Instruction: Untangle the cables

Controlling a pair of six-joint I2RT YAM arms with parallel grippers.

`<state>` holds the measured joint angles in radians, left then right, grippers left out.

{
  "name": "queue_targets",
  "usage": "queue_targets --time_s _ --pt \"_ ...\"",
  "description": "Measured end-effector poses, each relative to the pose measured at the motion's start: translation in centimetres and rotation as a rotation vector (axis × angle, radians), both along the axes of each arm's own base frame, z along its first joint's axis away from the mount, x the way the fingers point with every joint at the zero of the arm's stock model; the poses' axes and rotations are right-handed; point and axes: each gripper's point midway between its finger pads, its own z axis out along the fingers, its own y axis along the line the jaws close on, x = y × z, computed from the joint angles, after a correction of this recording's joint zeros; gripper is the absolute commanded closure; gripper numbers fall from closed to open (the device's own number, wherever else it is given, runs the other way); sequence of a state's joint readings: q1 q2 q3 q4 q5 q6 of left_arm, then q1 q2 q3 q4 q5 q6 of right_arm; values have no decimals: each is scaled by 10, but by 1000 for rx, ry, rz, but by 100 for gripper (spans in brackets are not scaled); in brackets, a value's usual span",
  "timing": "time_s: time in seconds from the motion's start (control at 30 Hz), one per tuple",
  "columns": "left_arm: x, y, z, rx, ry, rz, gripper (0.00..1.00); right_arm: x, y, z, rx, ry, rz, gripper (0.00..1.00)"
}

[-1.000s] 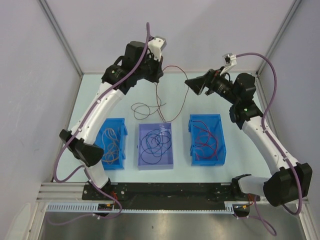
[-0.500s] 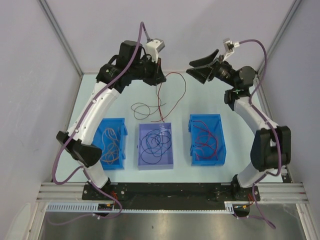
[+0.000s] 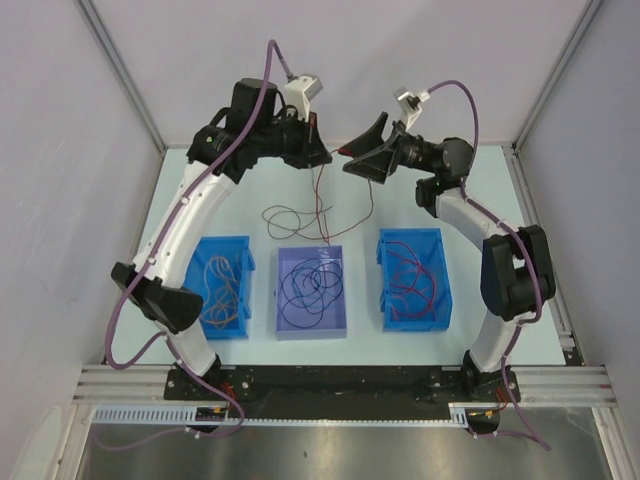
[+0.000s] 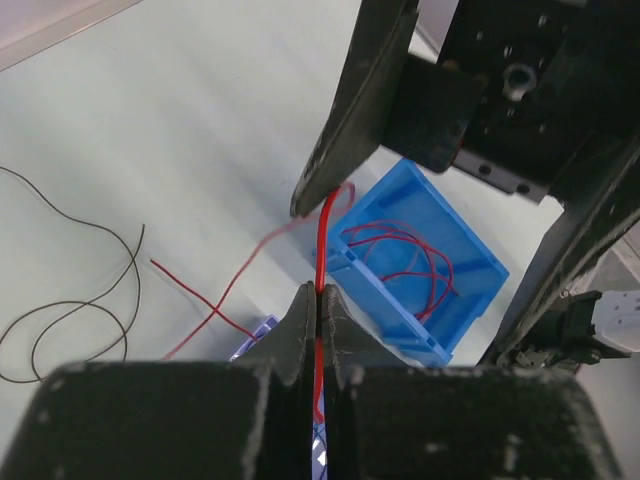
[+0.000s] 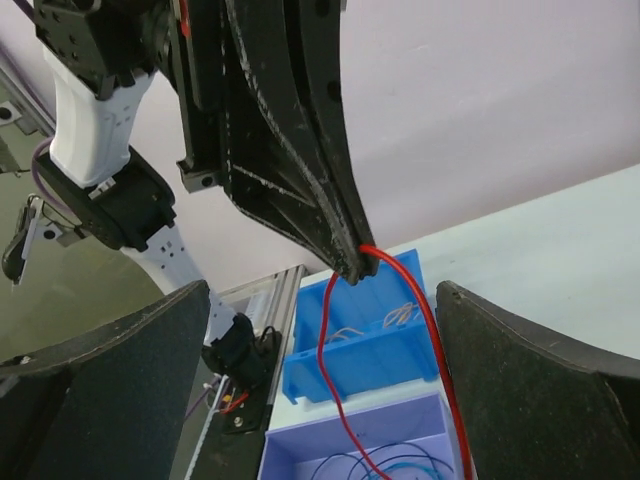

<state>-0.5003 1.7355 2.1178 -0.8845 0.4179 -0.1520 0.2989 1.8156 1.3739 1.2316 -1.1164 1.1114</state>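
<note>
My left gripper (image 3: pixel 326 156) is shut on a red cable (image 3: pixel 320 200) and holds it high over the far middle of the table. In the left wrist view the jaws (image 4: pixel 318 296) pinch the red strand (image 4: pixel 322 230). The cable hangs down in a loop to the table near the purple bin (image 3: pixel 340 325). My right gripper (image 3: pixel 352 158) is open, facing the left one from close by. In the right wrist view its fingers (image 5: pixel 322 290) straddle the hanging red cable (image 5: pixel 437 340) just below the left fingertips (image 5: pixel 300 170). A dark cable (image 3: pixel 285 215) lies loose on the table.
Three bins stand in a row near the front. The left blue bin (image 3: pixel 246 290) holds tan cables, the purple one dark cables, the right blue bin (image 3: pixel 384 285) red cables. Frame posts and walls close in the sides and back.
My right gripper has swung left and up, from apart to right beside the left gripper and around the red cable. The left gripper has risen slightly, and the cable's loop has drawn in.
</note>
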Motion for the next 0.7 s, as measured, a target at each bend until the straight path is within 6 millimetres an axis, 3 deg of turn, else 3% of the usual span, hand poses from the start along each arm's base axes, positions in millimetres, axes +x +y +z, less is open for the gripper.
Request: queue_targets --time_s 0.2,0.37,0.5,0.7 --pt "4 -2 6 -48 22 28 100 -18 25 -14 -75 -5 -10 0" --pt "9 -7 13 -100 34 52 100 -23 42 -10 -130 -45 -129 0" --pt "14 -11 11 -143 52 79 100 -14 46 -16 -171 -52 -235 0" --pt "23 -10 -8 -168 115 164 100 -1 59 -44 -277 -28 -384 0"
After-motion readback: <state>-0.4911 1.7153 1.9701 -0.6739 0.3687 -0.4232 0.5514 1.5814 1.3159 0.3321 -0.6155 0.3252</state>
